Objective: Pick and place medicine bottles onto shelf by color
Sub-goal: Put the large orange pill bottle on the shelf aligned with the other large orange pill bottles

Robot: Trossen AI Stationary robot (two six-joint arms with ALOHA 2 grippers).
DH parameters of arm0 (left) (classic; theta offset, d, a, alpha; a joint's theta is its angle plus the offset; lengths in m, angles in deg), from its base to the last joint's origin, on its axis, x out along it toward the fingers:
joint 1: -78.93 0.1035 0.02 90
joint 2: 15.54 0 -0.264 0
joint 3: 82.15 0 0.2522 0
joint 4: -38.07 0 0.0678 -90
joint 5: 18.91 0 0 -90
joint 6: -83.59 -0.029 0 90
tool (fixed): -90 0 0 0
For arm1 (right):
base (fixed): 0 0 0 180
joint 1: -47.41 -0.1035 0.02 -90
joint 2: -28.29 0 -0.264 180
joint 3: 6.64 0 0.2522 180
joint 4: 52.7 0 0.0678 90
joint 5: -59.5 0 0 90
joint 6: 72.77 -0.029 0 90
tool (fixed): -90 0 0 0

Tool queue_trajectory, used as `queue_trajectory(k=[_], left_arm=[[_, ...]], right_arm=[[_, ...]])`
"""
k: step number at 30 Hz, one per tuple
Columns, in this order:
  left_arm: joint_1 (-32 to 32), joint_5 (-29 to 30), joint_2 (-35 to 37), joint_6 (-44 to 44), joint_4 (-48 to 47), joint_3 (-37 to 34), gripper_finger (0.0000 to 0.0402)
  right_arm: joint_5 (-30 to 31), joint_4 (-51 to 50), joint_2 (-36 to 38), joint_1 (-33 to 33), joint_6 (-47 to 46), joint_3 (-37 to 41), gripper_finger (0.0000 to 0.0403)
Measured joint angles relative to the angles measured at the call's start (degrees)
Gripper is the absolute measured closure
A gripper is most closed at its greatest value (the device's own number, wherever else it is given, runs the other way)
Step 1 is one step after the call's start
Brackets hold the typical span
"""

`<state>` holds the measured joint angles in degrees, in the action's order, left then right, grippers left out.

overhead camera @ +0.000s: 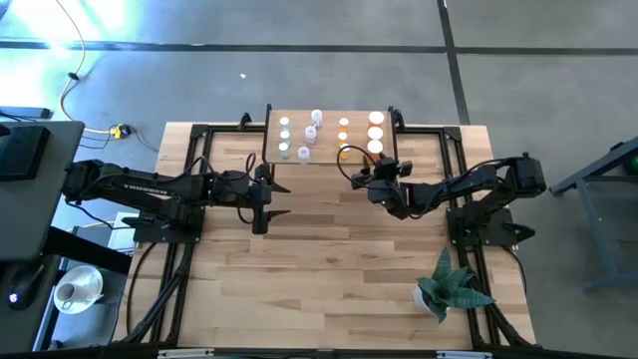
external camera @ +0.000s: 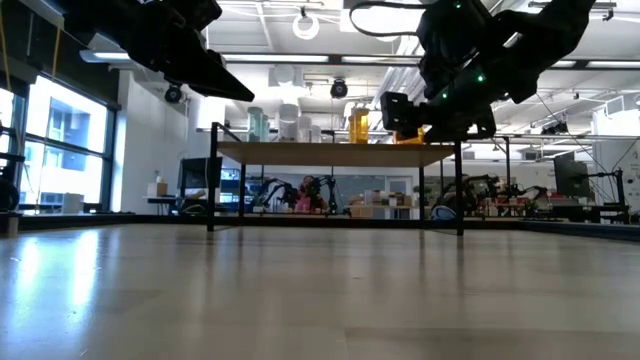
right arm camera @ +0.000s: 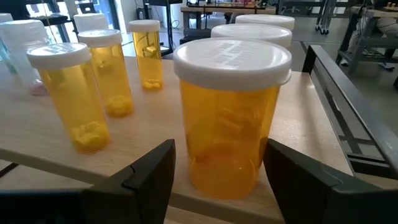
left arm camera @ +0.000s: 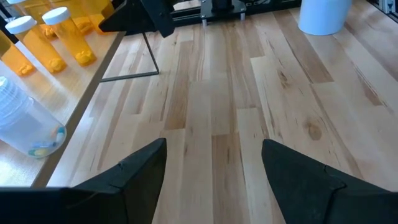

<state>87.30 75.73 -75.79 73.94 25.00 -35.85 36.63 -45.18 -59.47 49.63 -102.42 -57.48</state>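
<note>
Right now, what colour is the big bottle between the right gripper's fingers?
Orange body, white cap: the big bottle stands on the shelf. Right wrist view shows it best.

In the high view the medicine bottles on the shelf can be sorted by size; at three o'clock, right gripper fingers overlap one.

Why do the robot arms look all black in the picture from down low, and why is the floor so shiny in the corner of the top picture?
Low view: bright windows and ceiling lights behind turn the right gripper into a dark shape, and the table reflects a pale sheen. High view: sunlight glares white on the floor at upper left.
</note>
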Motion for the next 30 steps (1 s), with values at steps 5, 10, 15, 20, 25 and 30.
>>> queue_trajectory(k=[5, 10, 15, 20, 25, 30], left_arm=[[0.0, 0.0, 0.0, 0.0, 0.0, 0.0, 0.0147], [0.0, 0.0, 0.0, 0.0, 0.0, 0.0, 0.0147], [0.0, 0.0, 0.0, 1.5, 0.0, 0.0, 0.0147], [0.0, 0.0, 0.0, 1.5, -0.5, 0.0, 0.0147], [0.0, 0.0, 0.0, 1.5, -0.7, 0.0, 0.0147], [0.0, 0.0, 0.0, 1.5, -0.8, 0.0, 0.0147]], right_arm=[[0.1, 0.2, 0.1, -1.0, -0.1, 0.0, 0.0171], [0.9, 0.3, 1.9, -1.7, 0.1, 0.0, 0.0171], [1.7, -1.4, 4.6, -1.9, 1.6, 0.0, 0.0171], [1.7, -2.5, 5.8, -1.9, 1.4, -0.1, 0.0171], [-0.6, -2.6, 5.8, -1.9, 1.1, -0.1, 0.0171], [-0.8, -1.3, 5.8, -2.9, 1.5, -0.1, 0.0171]])
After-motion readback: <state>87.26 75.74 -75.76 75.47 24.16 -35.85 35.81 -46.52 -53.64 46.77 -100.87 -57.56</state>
